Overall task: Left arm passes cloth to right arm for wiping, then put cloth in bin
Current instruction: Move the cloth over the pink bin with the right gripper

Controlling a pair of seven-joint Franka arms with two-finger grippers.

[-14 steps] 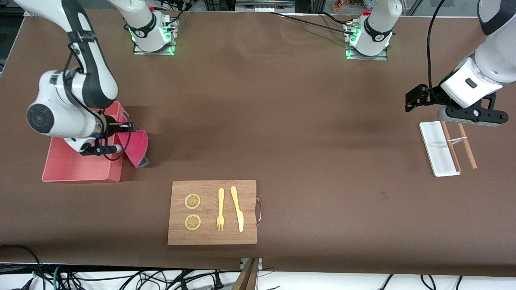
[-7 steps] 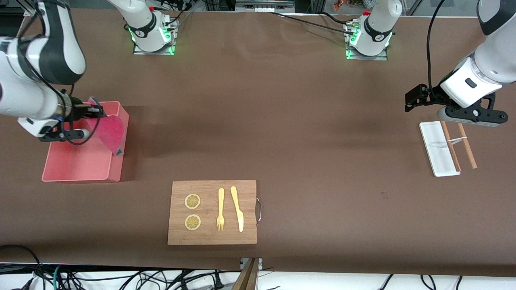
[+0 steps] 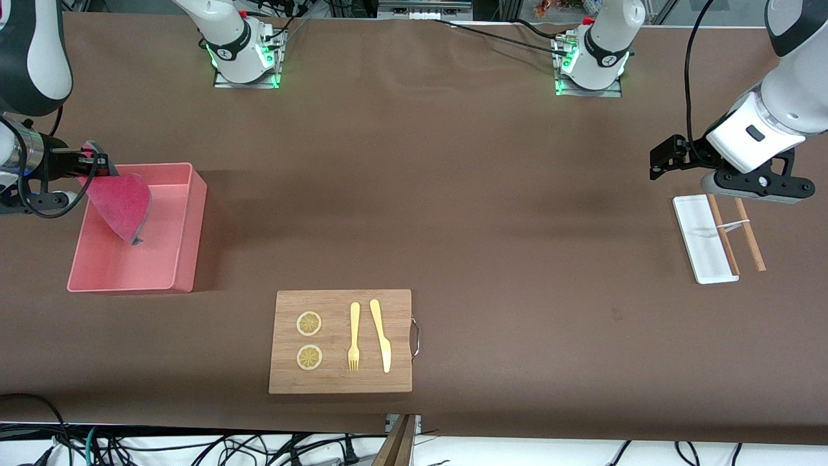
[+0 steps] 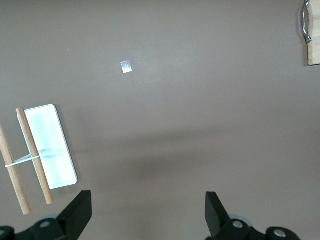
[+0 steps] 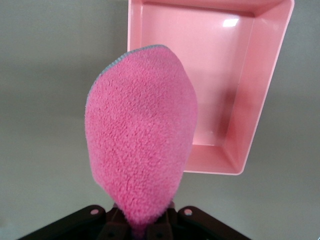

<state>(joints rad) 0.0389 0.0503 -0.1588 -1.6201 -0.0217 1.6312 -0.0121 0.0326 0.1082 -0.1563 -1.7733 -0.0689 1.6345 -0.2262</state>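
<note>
My right gripper is shut on the magenta cloth. The cloth hangs from it above the pink bin, at the right arm's end of the table. In the right wrist view the cloth fills the middle, pinched at the right gripper. The bin lies below it with nothing on its floor. My left gripper waits open in the air at the left arm's end, beside a white board. The left wrist view shows the left gripper with only brown table between its fingers.
A wooden cutting board with two lemon slices, a yellow fork and a knife lies near the front camera. A white board with two wooden legs lies under the left arm. The same white board shows in the left wrist view.
The right arm has carried the cloth from the bin's edge nearer the table's middle to over the bin, moving toward its own end of the table. The left arm has not moved.
</note>
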